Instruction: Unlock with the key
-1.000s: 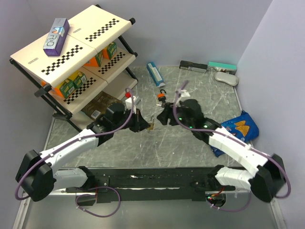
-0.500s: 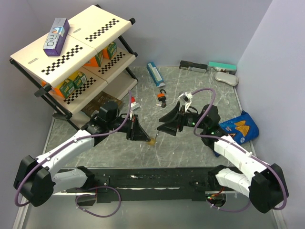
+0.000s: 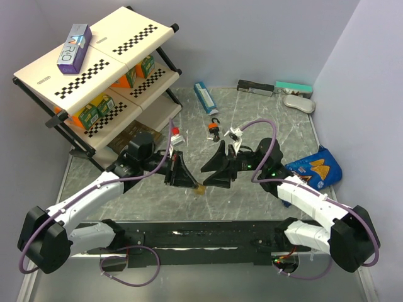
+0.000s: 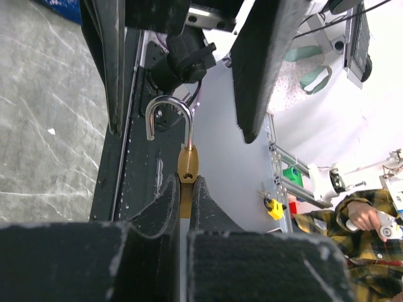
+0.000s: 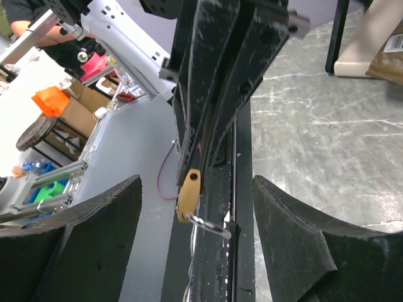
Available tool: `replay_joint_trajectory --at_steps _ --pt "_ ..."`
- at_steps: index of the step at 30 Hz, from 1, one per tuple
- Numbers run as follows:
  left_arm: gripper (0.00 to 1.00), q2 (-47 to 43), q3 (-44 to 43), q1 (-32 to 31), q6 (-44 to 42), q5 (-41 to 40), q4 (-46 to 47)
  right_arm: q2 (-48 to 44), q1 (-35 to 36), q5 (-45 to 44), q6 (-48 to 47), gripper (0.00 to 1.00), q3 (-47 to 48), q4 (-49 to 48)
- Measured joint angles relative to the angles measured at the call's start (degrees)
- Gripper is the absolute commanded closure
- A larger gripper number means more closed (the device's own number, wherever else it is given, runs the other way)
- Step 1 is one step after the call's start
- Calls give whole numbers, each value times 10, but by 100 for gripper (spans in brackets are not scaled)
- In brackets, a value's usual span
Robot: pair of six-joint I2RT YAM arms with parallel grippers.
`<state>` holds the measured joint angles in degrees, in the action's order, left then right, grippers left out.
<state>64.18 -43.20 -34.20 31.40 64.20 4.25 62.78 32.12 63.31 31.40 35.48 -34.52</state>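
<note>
**While the left gripper pins the lock, the right one has no key**

Nearest the arms, the left gripper point(image 4: 184, 189) is clamped tight on the lower body of the brass padlock point(image 4: 187, 165), holding it off the table with the shackle point(image 4: 169, 116) pointing away from the fingers. In the left wrist view one leg of the shackle hangs free of the body, so the lock may be sprung already, though I would not swear to it.

Just beyond, the right gripper point(image 3: 211, 168) faces the padlock with its jaws spread wide on either side of it. It touches nothing and holds nothing.

Farther out on the table point(image 3: 264, 126), the key point(image 3: 218, 135) seems to be the small dark bit lying against the orange padlock point(image 3: 214, 128). It is too small to make out clearly.

Judged from this, the step in hand is closing the right gripper on the brass padlock:
- Narrow the right jaws gently, so they do not nudge the brass padlock.
- The keyhole end looks buried between the left fingers, so it probably needs exposing first.
- Keep the left grip firm and motionless while the right jaws close.
</note>
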Motion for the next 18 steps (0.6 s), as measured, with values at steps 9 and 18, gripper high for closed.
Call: replay_joint_trajectory --at_steps 9,18 --pt "99 -30 15 25 30 -15 45 0 8 -1 -19 53 0 30" --pt "99 -38 16 25 9 -48 19 -1 5 -40 -28 80 0 60"
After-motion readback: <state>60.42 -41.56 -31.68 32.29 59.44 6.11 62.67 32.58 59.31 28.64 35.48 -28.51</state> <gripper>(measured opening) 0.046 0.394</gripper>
